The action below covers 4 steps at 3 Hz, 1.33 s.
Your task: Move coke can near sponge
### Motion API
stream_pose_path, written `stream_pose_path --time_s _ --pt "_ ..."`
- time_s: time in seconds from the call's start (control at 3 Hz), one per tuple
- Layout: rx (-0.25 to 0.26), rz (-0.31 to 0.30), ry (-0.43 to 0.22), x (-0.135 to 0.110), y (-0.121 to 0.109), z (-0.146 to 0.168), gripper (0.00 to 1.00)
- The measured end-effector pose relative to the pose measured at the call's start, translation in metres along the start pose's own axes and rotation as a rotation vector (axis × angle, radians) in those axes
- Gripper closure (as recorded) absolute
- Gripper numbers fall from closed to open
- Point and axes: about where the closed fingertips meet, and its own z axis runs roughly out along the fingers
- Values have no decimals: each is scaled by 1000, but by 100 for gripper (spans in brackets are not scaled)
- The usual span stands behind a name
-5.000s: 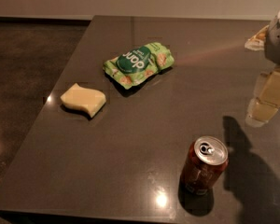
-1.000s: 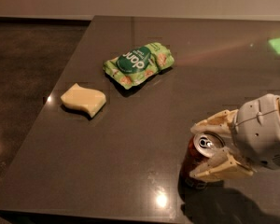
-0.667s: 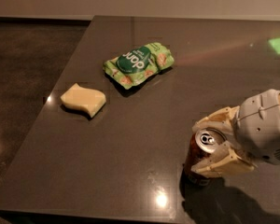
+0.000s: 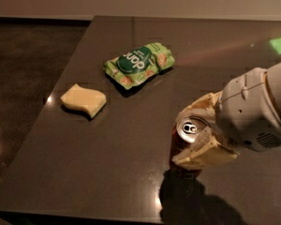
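Grips the coke can upright toward the front right of the dark table, silver top and pull tab facing up, dark red wall showing below. Clamps it in the gripper, with tan fingers pressed one to the far side and one across the near side, and the white wrist housing trailing off to the right. Marks a clear change from five seconds ago: then stood free and alone, with the gripper up at the right edge, well apart; a second ago already had the fingers around it. Now sits further left and higher in the view than in any of those earlier looks, so appears to have begun travelling toward the sponge. Cannot tell whether lifted clear of the surface or merely slid, though throws a dark shadow just below its base. Means, most likely, a finished grasp and a carry just started, with most of the way left: remains well apart from the pale yellow sponge, lying flat near the left edge, unmoved. Leaves the green snack bag farther back between the two, also unmoved, off the straight path but near enough to mind. Shows white lettering on a dark green round patch on that bag, turned upside down to this view and not readable with confidence. Offers no legible brand on the can itself, only the red colour.
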Motion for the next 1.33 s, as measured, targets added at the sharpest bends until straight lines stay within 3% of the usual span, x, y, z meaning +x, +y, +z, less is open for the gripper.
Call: stream_pose_path --time_s 0.33,1.33 --pt "75 14 34 -61 2 24 100" --pt "87 -2 33 -69 4 20 100"
